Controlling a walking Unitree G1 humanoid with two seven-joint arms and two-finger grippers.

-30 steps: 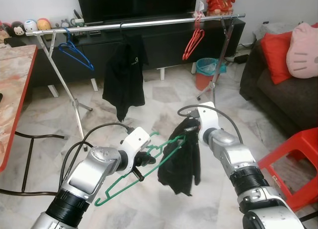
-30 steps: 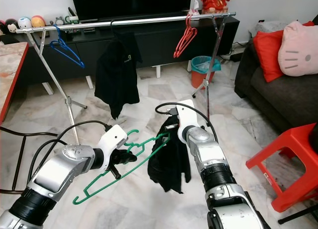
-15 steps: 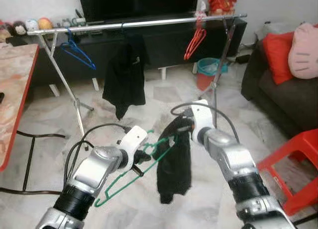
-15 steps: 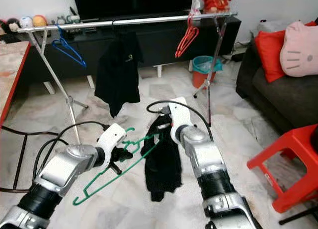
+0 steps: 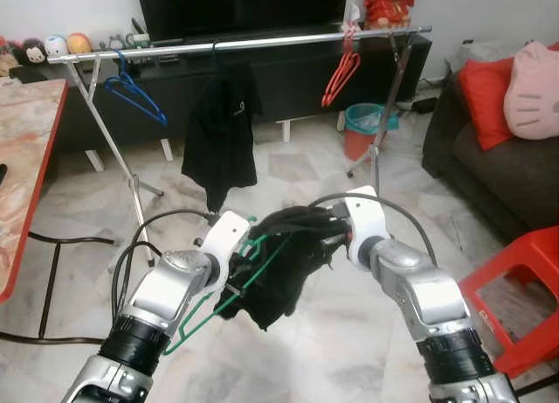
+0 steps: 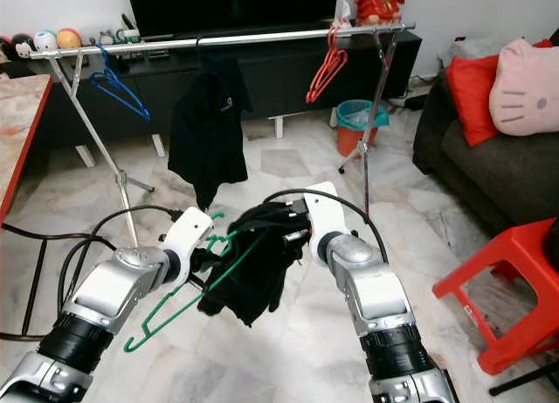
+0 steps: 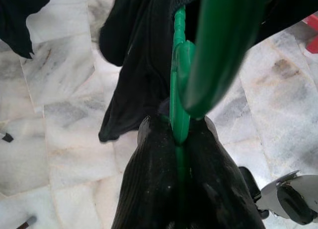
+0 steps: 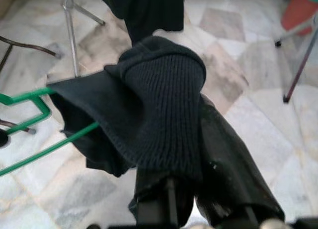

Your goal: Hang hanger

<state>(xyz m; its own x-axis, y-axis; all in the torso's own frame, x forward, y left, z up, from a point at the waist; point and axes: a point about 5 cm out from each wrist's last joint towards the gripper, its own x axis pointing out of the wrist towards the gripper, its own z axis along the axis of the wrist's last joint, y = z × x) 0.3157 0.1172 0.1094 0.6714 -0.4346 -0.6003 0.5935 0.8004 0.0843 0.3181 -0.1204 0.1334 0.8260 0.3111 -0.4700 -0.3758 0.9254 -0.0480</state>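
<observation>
My left gripper is shut on a green plastic hanger near its hook; the left wrist view has the black fingers clamped on the green bar. A black garment hangs over the hanger's upper arm. My right gripper is shut on that garment, whose ribbed edge drapes over the fingers. Behind stands the silver clothes rail, well beyond both grippers.
On the rail hang a blue hanger, a black top and a red hanger. A red stool and dark sofa stand to the right, a table to the left, a teal bin behind.
The right gripper has pulled the black garment up and leftwards; it still hangs down, now stretched between that gripper and the hanger's end. The left gripper has tipped the hanger steeper.
</observation>
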